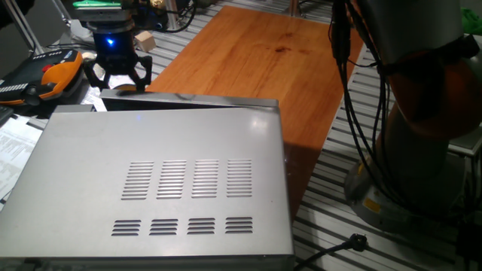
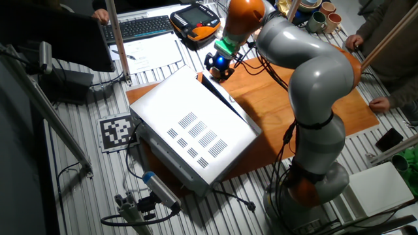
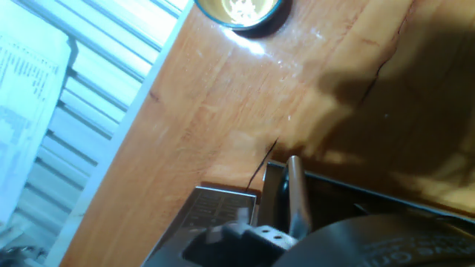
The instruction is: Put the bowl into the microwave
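Hovering by the microwave [image 1: 162,184] door, jaws of my gripper [image 1: 117,75] spread, empty; bowl [image 3: 239,12] ahead, ungrasped—close on the door next.

One microwave [image 1: 166,188] sits on the desk [image 1: 256,60], its top showing eight vent groups. One bowl [image 3: 241,11] shows. One keyboard [image 2: 147,27] lies behind.

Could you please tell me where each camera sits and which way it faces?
One fixed view: low behind the microwave, looking over its vented top toward the pincer beyond; the arm's base shows at right.
The other fixed view: high up, looking down on the table, microwave and the whole arm.
Hand view: on the hand, looking down at the wooden board and the bowl at the top edge; dark blurred hand parts at bottom.
Both fixed views share the microwave and pincer.
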`<state>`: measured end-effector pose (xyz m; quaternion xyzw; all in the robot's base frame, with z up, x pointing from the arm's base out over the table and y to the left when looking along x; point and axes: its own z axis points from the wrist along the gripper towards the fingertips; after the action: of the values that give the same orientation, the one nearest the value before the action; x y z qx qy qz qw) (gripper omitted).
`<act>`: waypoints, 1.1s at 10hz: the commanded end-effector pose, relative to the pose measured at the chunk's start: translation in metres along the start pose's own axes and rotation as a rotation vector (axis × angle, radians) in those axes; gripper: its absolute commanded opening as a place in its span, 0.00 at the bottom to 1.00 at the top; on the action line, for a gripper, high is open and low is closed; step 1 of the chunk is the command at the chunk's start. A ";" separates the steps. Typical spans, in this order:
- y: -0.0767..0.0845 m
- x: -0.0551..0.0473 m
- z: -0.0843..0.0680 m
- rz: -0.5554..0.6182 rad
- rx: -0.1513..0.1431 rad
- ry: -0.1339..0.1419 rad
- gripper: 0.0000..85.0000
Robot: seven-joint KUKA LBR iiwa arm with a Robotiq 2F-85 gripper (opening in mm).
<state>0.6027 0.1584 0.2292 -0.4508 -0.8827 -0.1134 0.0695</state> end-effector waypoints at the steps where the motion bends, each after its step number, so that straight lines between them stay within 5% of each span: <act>1: -0.001 0.000 -0.002 -0.008 -0.002 0.002 0.80; 5: -0.009 -0.003 -0.006 -0.121 0.008 0.041 0.00; 7: -0.009 -0.003 -0.006 -0.228 0.073 0.022 0.00; 11: -0.009 -0.003 -0.006 -0.369 0.097 0.016 0.00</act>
<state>0.5973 0.1499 0.2339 -0.3053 -0.9453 -0.0877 0.0748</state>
